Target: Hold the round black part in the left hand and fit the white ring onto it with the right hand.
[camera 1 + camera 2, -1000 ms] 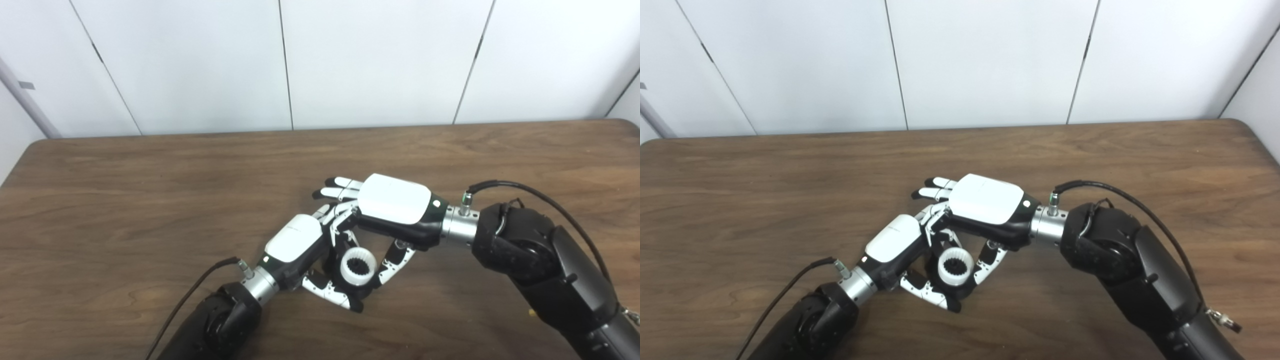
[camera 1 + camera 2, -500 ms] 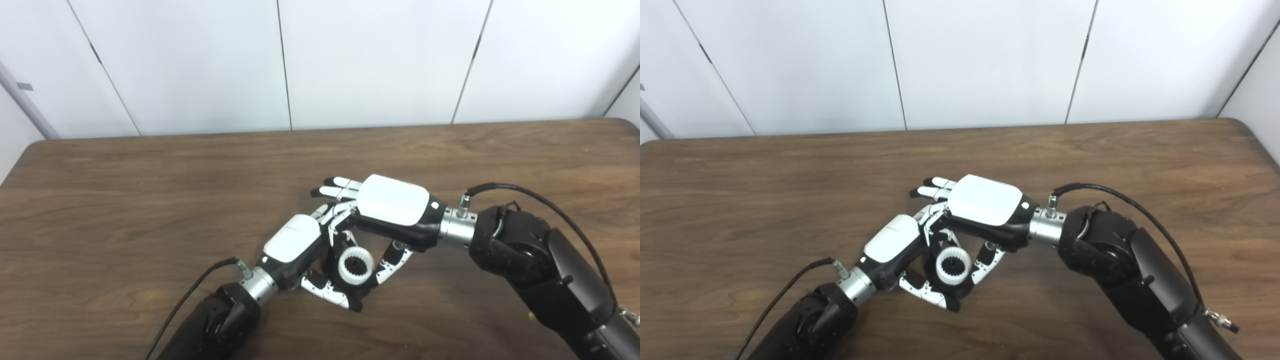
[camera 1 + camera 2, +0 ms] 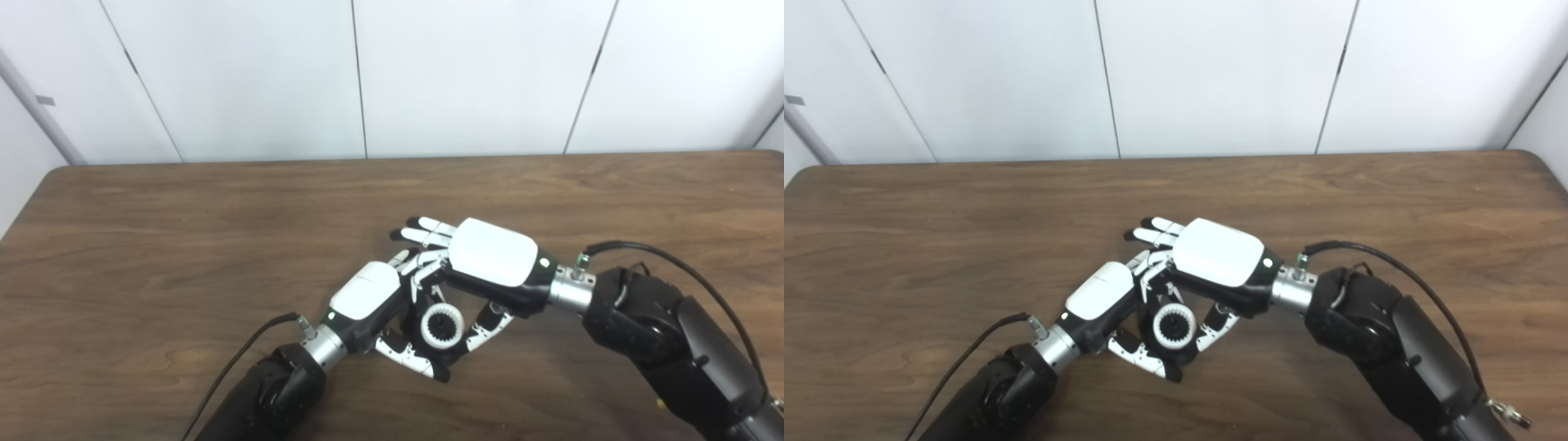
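The left hand (image 3: 1102,298) lay low over the wooden bench (image 3: 937,245), its fingers curled around the round black part (image 3: 1156,340). The white ring (image 3: 1173,326) sat on that part, its toothed inner edge facing the camera. The right hand (image 3: 1217,252) reached in from the right and overlapped the left hand from above — its thumb (image 3: 1216,326) rested against the ring's right side, while two upper fingers (image 3: 1151,230) extended straight beyond the left hand, clear of the ring. How deep the ring sat on the black part could not be determined — the fingers of both hands hid the joint. A black cable (image 3: 968,355) ran from the left wrist toward the bottom edge.
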Available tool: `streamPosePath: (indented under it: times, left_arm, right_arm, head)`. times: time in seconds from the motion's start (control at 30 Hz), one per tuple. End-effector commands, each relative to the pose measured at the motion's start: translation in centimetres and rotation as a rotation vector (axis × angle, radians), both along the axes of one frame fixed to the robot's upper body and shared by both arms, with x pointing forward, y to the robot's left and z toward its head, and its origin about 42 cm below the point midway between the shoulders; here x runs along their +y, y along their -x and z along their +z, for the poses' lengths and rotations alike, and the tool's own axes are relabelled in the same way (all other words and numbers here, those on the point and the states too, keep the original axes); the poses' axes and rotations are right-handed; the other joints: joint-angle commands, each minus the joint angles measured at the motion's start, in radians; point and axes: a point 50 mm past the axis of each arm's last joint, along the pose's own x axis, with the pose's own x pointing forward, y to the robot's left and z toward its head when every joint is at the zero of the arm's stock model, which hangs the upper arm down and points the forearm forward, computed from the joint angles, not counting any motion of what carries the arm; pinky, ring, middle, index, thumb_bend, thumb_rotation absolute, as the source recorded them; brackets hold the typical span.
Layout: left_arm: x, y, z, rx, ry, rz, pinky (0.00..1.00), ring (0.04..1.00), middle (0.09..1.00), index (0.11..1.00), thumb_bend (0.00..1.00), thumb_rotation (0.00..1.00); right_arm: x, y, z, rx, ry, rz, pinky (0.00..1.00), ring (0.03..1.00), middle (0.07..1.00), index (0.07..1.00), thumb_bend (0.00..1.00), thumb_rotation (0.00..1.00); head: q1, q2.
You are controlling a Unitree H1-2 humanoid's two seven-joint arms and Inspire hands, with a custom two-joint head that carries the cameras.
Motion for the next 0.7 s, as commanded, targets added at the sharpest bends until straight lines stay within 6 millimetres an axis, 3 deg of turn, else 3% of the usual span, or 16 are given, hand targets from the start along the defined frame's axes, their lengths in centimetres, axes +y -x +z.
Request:
streamPosePath:
  times: [0.0, 0.67]
  left_arm:
    - [-1.07, -0.17, 1.25, -0.053, 0.033, -0.035, 1.00, 0.899, 0.751, 0.482, 0.52, 0.07]
    - [-1.78, 0.04, 1.54, -0.047, 0.022, -0.047, 1.00, 0.933, 0.782, 0.483, 0.52, 0.05]
  right_arm:
    - [0.79, 0.53, 0.11, -0.029, 0.010, 0.069, 1.00, 0.966, 0.757, 0.480, 0.53, 0.14]
    - [1.26, 0.12, 0.29, -0.074, 0.006, 0.078, 1.00, 0.985, 0.752, 0.480, 0.53, 0.14]
  head:
    - [0.001, 0.000]
    - [0.012, 0.001]
